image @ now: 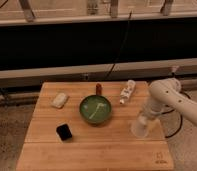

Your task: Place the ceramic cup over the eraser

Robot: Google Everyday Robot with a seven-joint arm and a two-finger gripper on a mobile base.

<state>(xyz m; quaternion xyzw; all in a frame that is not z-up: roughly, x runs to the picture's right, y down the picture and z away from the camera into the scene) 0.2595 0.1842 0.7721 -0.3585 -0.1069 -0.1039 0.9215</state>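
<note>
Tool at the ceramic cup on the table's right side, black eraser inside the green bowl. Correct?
No. The camera view shows the eraser lying on the table, left of and in front of the green bowl, apart from it. The tool is indeed at the ceramic cup on the right side.

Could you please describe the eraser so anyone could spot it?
On the wooden table, opposite the gripper at the ceramic cup, look front-left of the green bowl. The eraser is the only black block; the cream block lies behind.
</note>
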